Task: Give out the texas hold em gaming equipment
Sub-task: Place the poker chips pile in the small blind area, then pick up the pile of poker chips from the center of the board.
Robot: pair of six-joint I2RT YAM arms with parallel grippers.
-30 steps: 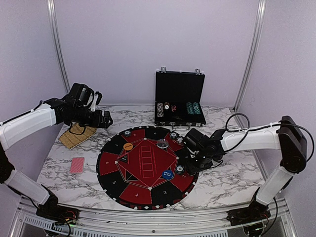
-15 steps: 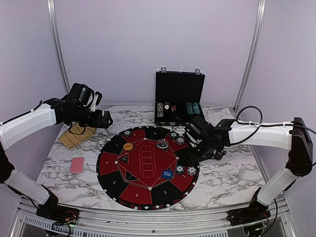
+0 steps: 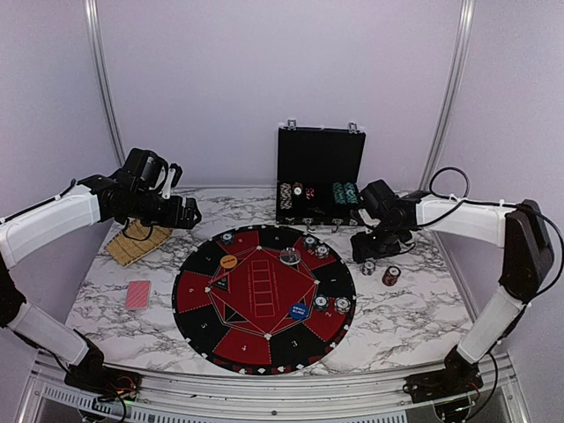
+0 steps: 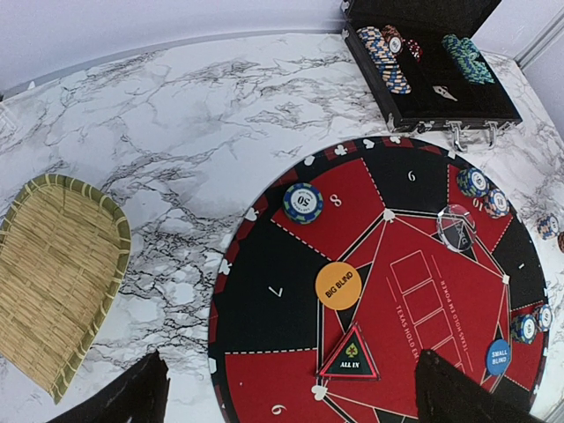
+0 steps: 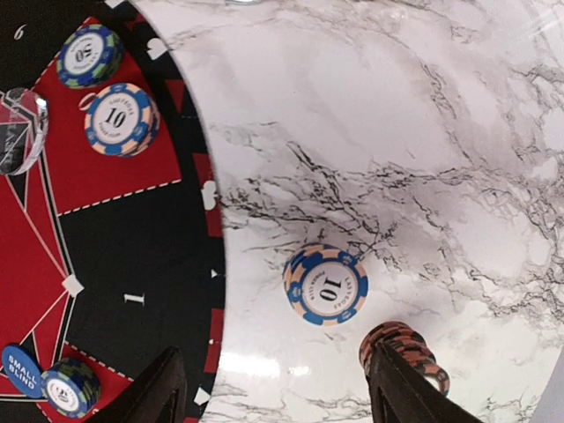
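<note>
- The left gripper (image 4: 291, 374) hangs over the upper left edge of the round mat (image 3: 203, 295). Its jaws are spread as wide as they go, with nothing between them.
- The right gripper (image 5: 278, 352) hovers over bare marble table (image 5: 397, 132) just right of the mat's rim. Its jaws are well apart and hold nothing.
- Between the right fingers (image 5: 163, 392) lies a blue-and-cream chip (image 5: 325, 285) marked 10, flat on the table and clear of the mat.
- A short stack of dark red chips (image 5: 401, 345) stands just beside that chip, at the lower right of the wrist view. One finger overlaps it there, and I cannot tell whether they touch.
- Two chips (image 5: 121, 118) sit on the mat's upper right sector, and two more sit at its lower right.
- A single teal chip (image 4: 303, 203) lies on the upper left.
- An orange disc (image 4: 338, 285), a blue disc (image 4: 498, 357) and a clear disc (image 4: 456, 227) lie nearer the mat's middle.
- A red-backed card (image 3: 138, 294) lies on the table left of the mat, below a woven tray (image 4: 53, 273).
- The black case (image 3: 320, 163) stands open behind the mat, with rows of chips (image 4: 384, 57) in it.
</note>
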